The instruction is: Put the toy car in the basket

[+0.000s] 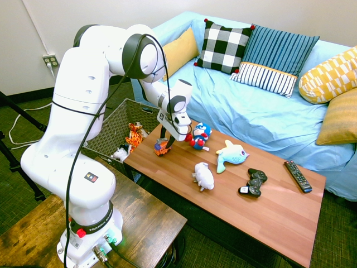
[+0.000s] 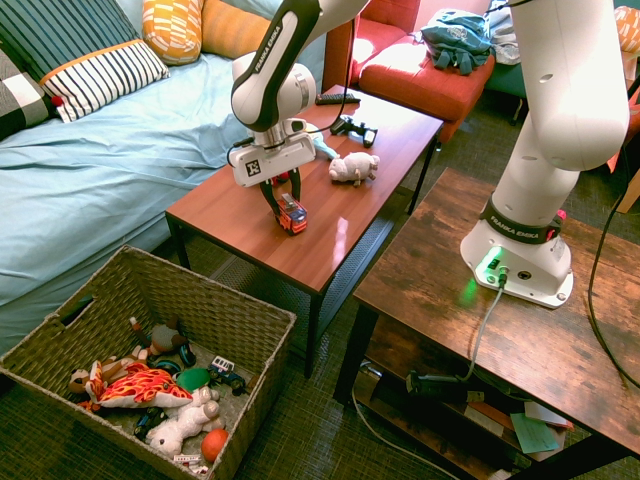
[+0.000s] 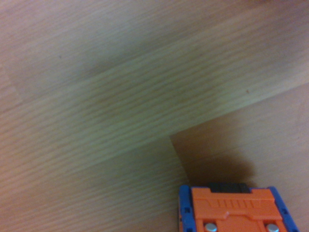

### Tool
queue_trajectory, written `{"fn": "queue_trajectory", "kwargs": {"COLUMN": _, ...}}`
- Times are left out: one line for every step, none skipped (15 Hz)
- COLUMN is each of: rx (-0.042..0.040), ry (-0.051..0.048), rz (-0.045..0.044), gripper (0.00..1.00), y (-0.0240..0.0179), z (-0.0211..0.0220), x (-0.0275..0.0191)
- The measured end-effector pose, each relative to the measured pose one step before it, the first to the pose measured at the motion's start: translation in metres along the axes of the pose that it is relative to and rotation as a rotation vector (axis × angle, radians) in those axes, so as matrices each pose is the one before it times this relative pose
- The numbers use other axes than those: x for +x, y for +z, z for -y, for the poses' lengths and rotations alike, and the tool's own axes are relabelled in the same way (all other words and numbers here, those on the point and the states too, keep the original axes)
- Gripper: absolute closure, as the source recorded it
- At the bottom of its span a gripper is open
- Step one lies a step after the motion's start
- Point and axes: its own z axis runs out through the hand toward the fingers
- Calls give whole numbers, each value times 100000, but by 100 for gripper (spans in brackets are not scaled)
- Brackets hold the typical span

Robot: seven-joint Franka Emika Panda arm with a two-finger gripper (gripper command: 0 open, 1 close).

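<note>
The toy car (image 1: 161, 148) (image 2: 292, 215), orange-red with blue parts, rests on the wooden coffee table (image 1: 268, 212) near the end closest to the basket. My gripper (image 1: 166, 144) (image 2: 285, 205) points straight down over it, its dark fingers still open on both sides of the car. In the wrist view the car's orange and blue body (image 3: 234, 210) shows at the bottom, over the table's wood grain. The basket (image 1: 111, 131) (image 2: 200, 290), large and woven, stands on the floor just past that table end and holds several toys.
On the table lie a red-blue-white plush (image 1: 199, 135), a blue dolphin plush (image 1: 230, 154), a white plush (image 1: 203, 176), a black game controller (image 1: 254, 182) and a remote (image 1: 297, 176). A blue sofa (image 1: 251, 106) runs behind. A tiger plush (image 2: 135, 385) lies in the basket.
</note>
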Motion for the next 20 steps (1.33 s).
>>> {"fn": "queue_trajectory", "kwargs": {"rx": 127, "ry": -122, "rz": -107, "gripper": 100, "y": -41, "z": 112, "x": -21}}
{"fn": "queue_trajectory", "kwargs": {"rx": 203, "ry": -354, "rz": -369, "gripper": 100, "y": -34, "z": 65, "x": -90}}
{"fn": "queue_trajectory", "kwargs": {"rx": 600, "ry": -622, "rz": -736, "gripper": 100, "y": -204, "z": 72, "x": -252}}
{"fn": "queue_trajectory", "kwargs": {"rx": 1350, "ry": -817, "rz": -1624, "gripper": 100, "y": -598, "z": 88, "x": -595}}
{"fn": "queue_trajectory", "kwargs": {"rx": 1682, "ry": -1074, "rz": -2832, "gripper": 100, "y": -1444, "z": 140, "x": -1267}}
{"fn": "queue_trajectory", "kwargs": {"rx": 2383, "ry": -1749, "rz": -3780, "gripper": 100, "y": -2313, "z": 507, "x": -2058}}
{"fn": "queue_trajectory", "kwargs": {"rx": 2731, "ry": -2587, "rz": -3902, "gripper": 100, "y": -2939, "z": 954, "x": -2748}}
{"fn": "queue_trajectory", "kwargs": {"rx": 1793, "ry": -3603, "rz": -3615, "gripper": 100, "y": -3200, "z": 1488, "x": -3291}}
{"fn": "queue_trajectory", "kwargs": {"rx": 554, "ry": -3777, "rz": -3288, "gripper": 100, "y": -2929, "z": 1970, "x": -3436}}
{"fn": "queue_trajectory", "kwargs": {"rx": 42, "ry": -3785, "rz": -2477, "gripper": 100, "y": -2169, "z": 2073, "x": -3299}}
{"fn": "queue_trajectory", "kwargs": {"rx": -399, "ry": -5061, "rz": -1003, "gripper": 100, "y": -743, "z": 2243, "x": -3226}}
{"fn": "queue_trajectory", "kwargs": {"rx": -1513, "ry": -4887, "rz": 682, "gripper": 100, "y": 999, "z": 1988, "x": -2542}}
{"fn": "queue_trajectory", "kwargs": {"rx": -2527, "ry": -3990, "rz": 969, "gripper": 100, "y": 2133, "z": 1915, "x": -1753}}
{"fn": "queue_trajectory", "kwargs": {"rx": -2566, "ry": -3161, "rz": 805, "gripper": 100, "y": 2470, "z": 1741, "x": -929}}
{"fn": "queue_trajectory", "kwargs": {"rx": -1590, "ry": -2618, "rz": 673, "gripper": 100, "y": 2024, "z": 1600, "x": -392}}
{"fn": "queue_trajectory", "kwargs": {"rx": -1604, "ry": -2983, "rz": 603, "gripper": 0, "y": 1253, "z": 1417, "x": -239}}
{"fn": "queue_trajectory", "kwargs": {"rx": -711, "ry": -3282, "rz": 495, "gripper": 0, "y": 158, "z": 1287, "x": -182}}
{"fn": "queue_trajectory", "kwargs": {"rx": 325, "ry": -2462, "rz": -1, "gripper": 0, "y": -585, "z": 1140, "x": -254}}
{"fn": "queue_trajectory", "kwargs": {"rx": -6, "ry": -1591, "rz": -66, "gripper": 0, "y": -696, "z": 996, "x": -294}}
{"fn": "queue_trajectory", "kwargs": {"rx": -364, "ry": -864, "rz": -102, "gripper": 0, "y": -525, "z": 838, "x": -159}}
